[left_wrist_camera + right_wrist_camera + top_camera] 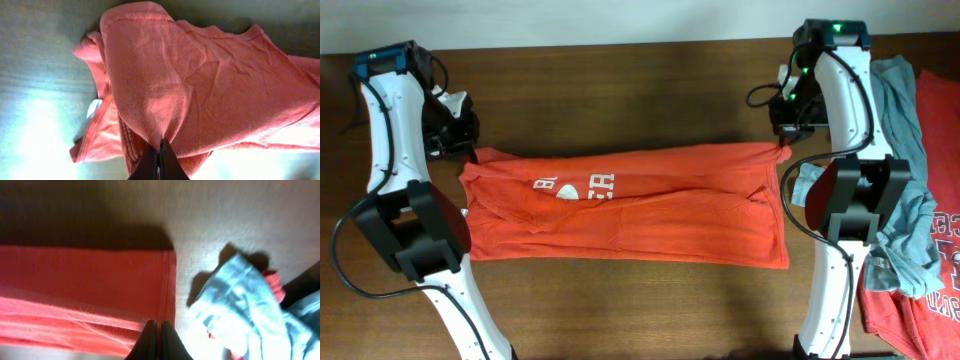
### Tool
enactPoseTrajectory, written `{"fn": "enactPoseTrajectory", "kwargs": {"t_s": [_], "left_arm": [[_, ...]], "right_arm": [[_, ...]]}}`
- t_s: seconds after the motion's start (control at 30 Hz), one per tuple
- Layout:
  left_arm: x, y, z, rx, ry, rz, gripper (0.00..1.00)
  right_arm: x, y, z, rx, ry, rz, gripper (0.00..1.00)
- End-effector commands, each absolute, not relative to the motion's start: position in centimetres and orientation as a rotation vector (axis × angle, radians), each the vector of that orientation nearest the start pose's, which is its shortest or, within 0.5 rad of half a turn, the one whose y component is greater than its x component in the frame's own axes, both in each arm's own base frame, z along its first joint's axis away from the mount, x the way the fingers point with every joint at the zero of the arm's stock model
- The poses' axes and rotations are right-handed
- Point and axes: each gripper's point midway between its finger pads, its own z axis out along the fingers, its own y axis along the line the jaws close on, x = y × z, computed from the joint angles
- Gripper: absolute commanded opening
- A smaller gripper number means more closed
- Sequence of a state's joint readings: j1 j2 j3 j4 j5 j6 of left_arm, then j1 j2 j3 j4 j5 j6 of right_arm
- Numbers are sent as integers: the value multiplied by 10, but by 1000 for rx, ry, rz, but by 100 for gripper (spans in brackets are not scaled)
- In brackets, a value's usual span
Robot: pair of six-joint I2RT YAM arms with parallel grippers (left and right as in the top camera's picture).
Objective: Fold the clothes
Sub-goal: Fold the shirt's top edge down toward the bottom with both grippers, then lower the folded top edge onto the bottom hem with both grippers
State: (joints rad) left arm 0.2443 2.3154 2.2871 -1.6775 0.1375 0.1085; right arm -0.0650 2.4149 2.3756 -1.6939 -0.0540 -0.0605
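**Orange shirt held at both ends, spread across tabletop**

- Left gripper (159,154): jaws pinched together on a bunched fold of fabric at the shirt's upper left corner.
- Shirt (630,215): orange with white lettering (576,187) left of centre. It lies as a long, creased band across the middle of the brown tabletop (620,90), reaching from one gripper to the other.
- Right gripper (158,330): jaws closed on the hemmed edge at the shirt's upper right corner.
- Grey garment (912,215): crumpled, just right of the shirt, beside the right arm.
- Red garment (940,140): white print, at the far right edge, partly under the grey one.
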Motion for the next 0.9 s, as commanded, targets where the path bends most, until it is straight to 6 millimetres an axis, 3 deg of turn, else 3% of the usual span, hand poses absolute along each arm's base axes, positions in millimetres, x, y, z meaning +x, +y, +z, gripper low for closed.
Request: {"fn": "enactPoseTrajectory", "kwargs": {"t_s": [0.0,0.17,0.37,0.6,0.87], "left_arm": [[404,84,135,-248,3202,-208,1],[400,84,132,-264,3218,-201,1],[380,79,117,-279,3302,-233,1],[354,72,104,-313,3391,-261,1],[330,74,88,-369,3494,-208,1]], "right_arm": [[411,-20,128,16,3256,106,4],[386,-17,124,18,3324,122,4],[360,-16,122,25,3386,132,4],[354,-14,125,32,3386,150,4],[340,-11,111,38,3453,174,4]]}}
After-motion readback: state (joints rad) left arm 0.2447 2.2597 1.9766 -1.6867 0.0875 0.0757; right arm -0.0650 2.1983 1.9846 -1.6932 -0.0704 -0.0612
